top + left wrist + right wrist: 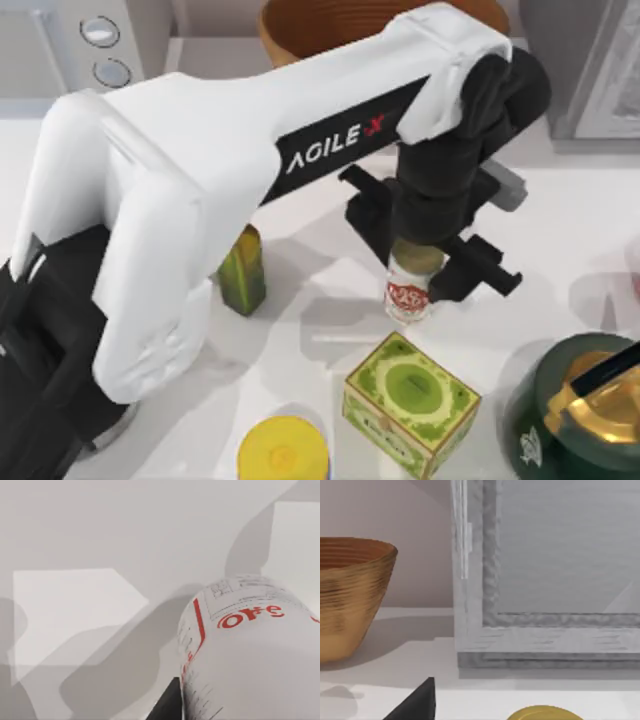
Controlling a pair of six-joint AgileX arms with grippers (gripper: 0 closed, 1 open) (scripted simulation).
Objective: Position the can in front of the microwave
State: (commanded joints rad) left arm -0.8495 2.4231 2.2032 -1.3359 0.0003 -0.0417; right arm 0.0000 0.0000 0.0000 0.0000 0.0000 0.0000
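The can (408, 296) has a white-and-red label and a beige top, and stands upright at the middle right of the table. My left arm reaches across from the left. My left gripper (415, 262) comes down over the can's top, with black fingers (478, 266) close against both sides of it. The left wrist view has the can's printed label (250, 650) very near, over bare table. The microwave (55, 60), pale with two round dials (98, 31), sits at the far left corner, well away from the can. My right gripper (612, 362) is parked at the lower right edge.
A green bottle (243, 272) stands left of the can. A green box (410, 405) and a yellow-lidded container (283, 450) sit in front. A dark green pot with a gold lid (575, 420) is at the lower right, a wooden bowl (330, 25) and a grey appliance (590, 60) behind.
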